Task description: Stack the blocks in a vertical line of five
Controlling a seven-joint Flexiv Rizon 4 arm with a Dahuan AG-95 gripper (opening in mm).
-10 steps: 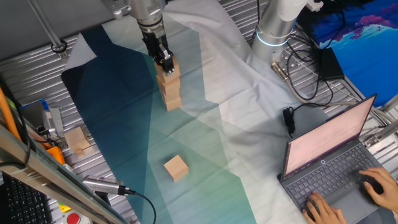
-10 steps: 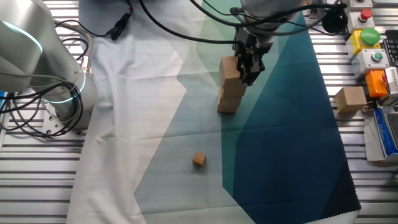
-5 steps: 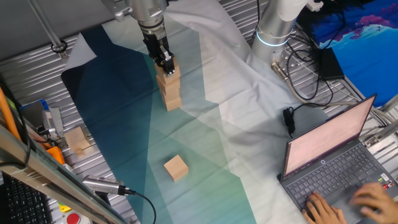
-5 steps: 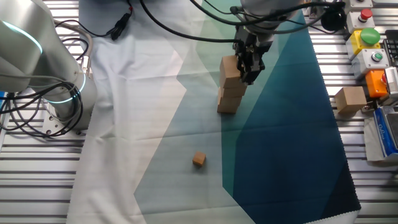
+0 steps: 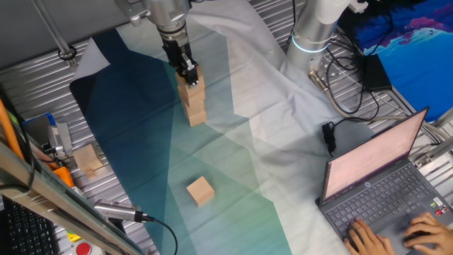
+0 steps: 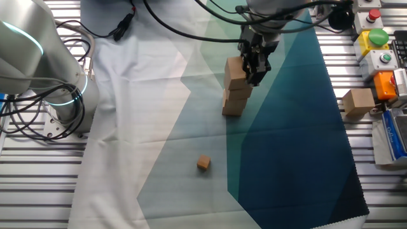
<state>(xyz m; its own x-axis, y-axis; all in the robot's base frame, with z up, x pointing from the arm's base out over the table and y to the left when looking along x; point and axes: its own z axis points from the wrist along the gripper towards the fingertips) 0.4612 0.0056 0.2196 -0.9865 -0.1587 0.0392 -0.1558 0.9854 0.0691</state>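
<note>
Nothing on the cloth is moved since the earlier frames; only typing hands (image 5: 410,230) are shifted. At upper centre, the gripper (image 5: 188,71) is clamped on the top block (image 6: 234,71) of the four-block stack (image 5: 193,99). Release should be made only once squarely seated. Two loose blocks (image 5: 200,191) (image 5: 88,159) are left.

I find no writing, label, brand, number or sign that I can read in either view. The laptop screen (image 5: 371,164) is a pale pink blur, and its keys (image 5: 382,209) are too small to make out.
</note>
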